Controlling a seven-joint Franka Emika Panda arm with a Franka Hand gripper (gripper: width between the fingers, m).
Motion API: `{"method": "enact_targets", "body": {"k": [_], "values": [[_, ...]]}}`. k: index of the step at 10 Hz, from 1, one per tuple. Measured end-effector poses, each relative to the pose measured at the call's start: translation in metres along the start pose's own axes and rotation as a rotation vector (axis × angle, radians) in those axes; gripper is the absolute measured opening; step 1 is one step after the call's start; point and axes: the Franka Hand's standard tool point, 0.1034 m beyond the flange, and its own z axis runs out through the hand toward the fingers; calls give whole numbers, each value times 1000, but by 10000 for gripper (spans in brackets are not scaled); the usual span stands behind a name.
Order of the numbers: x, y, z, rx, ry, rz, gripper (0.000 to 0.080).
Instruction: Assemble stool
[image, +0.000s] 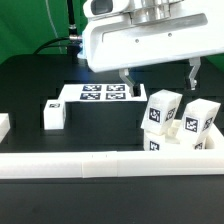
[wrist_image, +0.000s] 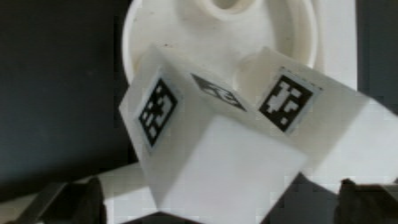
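Note:
My gripper (image: 158, 84) hangs open above the exterior view's right. Its two dark fingers stand wide apart over a white stool leg (image: 160, 110) with black-and-white tags. A second tagged leg (image: 198, 120) stands just right of it. Both rise from the white seat (image: 205, 148), which is partly hidden behind the front rail. A third leg (image: 52, 115) lies alone at the left. In the wrist view the gripper (wrist_image: 214, 206) straddles the leg (wrist_image: 214, 140), with a gap on each side. The round seat (wrist_image: 151, 40) with a hole lies beyond it.
The marker board (image: 95, 95) lies flat at the back middle. A long white rail (image: 90, 165) runs along the front edge, and a short white rail piece (image: 3, 125) sits at the far left. The tabletop is black.

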Motion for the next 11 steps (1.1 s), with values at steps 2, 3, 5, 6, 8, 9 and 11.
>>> {"method": "enact_targets", "body": {"k": [2, 3, 5, 6, 8, 9, 11], "values": [[-2, -3, 2, -29, -13, -233, 649], [-3, -3, 3, -33, -29, -283, 649], [-2, 1, 2, -36, -29, -388, 649], [-1, 2, 2, -42, -32, -455, 649], [-1, 3, 3, -57, -22, -593, 649], [0, 5, 3, -64, -25, -680, 649], [2, 8, 3, -74, -25, -773, 649]]}}
